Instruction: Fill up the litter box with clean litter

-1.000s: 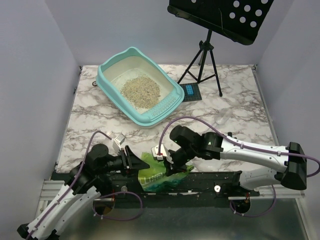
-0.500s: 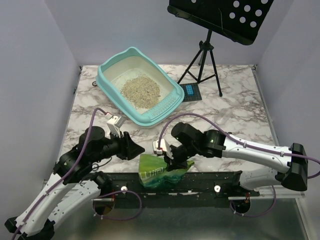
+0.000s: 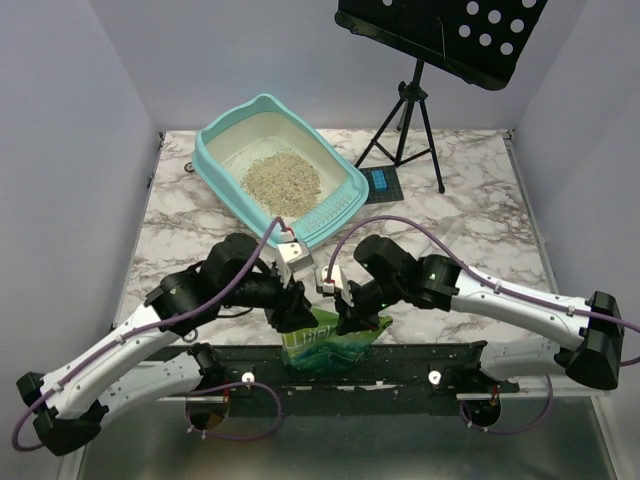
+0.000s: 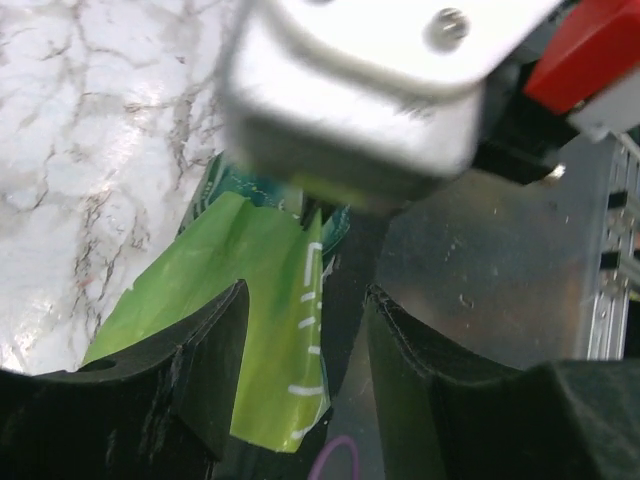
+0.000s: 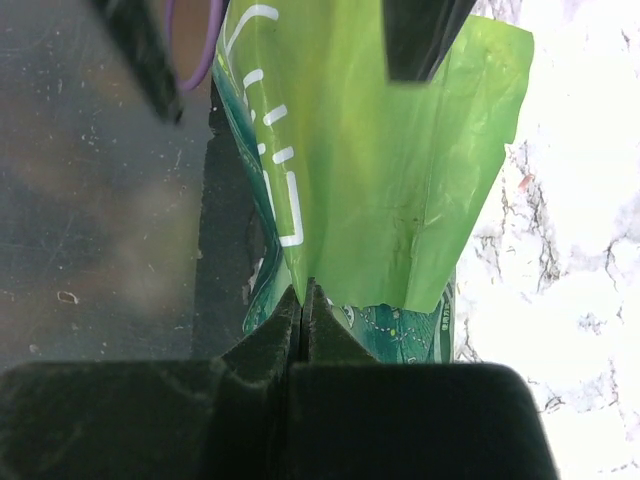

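Swung left gripper [image 4: 307, 295] in to the green bag [image 5: 390, 170], fingers [image 4: 200, 370] spread astride its edge; right gripper [image 5: 302, 295] pinched shut on the bag, whose top was hidden from above. Beyond the bag, clean litter [image 3: 282, 182] heaped inside litter box [image 3: 207, 165], bare marble table [image 3: 480, 220] between.

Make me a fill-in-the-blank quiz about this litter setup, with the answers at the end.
The right gripper is ___ on the bag.
The left gripper is ___.
The litter lies ___ the box.
In the top view, the tripod stands to the box's ___.
Answers: shut, open, inside, right.
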Robot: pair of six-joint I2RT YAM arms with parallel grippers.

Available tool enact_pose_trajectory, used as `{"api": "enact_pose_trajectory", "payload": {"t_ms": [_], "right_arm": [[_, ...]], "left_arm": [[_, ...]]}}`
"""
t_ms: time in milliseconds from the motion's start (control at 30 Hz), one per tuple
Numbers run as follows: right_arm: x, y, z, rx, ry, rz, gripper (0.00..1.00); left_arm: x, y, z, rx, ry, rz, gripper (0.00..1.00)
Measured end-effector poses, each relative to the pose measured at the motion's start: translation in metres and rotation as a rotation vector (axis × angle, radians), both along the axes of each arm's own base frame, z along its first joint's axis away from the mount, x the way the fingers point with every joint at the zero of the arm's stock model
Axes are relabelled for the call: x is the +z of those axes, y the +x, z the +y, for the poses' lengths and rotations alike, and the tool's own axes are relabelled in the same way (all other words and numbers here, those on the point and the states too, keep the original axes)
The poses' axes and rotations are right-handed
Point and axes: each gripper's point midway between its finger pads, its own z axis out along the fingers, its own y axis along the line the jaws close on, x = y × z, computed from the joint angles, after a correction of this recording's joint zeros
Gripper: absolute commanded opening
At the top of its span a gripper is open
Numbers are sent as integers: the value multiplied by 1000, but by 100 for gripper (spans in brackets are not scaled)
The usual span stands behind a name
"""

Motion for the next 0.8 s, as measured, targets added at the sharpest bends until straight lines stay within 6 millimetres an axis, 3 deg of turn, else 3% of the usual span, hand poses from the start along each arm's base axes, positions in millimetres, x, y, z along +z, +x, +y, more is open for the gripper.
{"api": "enact_pose_trajectory", "payload": {"t_ms": [167, 533, 800], "right_arm": [[-5, -3, -1, 0, 12, 18, 1], [-7, -1, -5, -19, 44, 31, 0], [-2, 16, -9, -87, 70, 36, 1]], "left_arm": [[-14, -8, -18, -131, 95, -69, 63], [-36, -5, -14, -198, 182, -229, 69], [-56, -18, -15, -271, 201, -246, 70]]}}
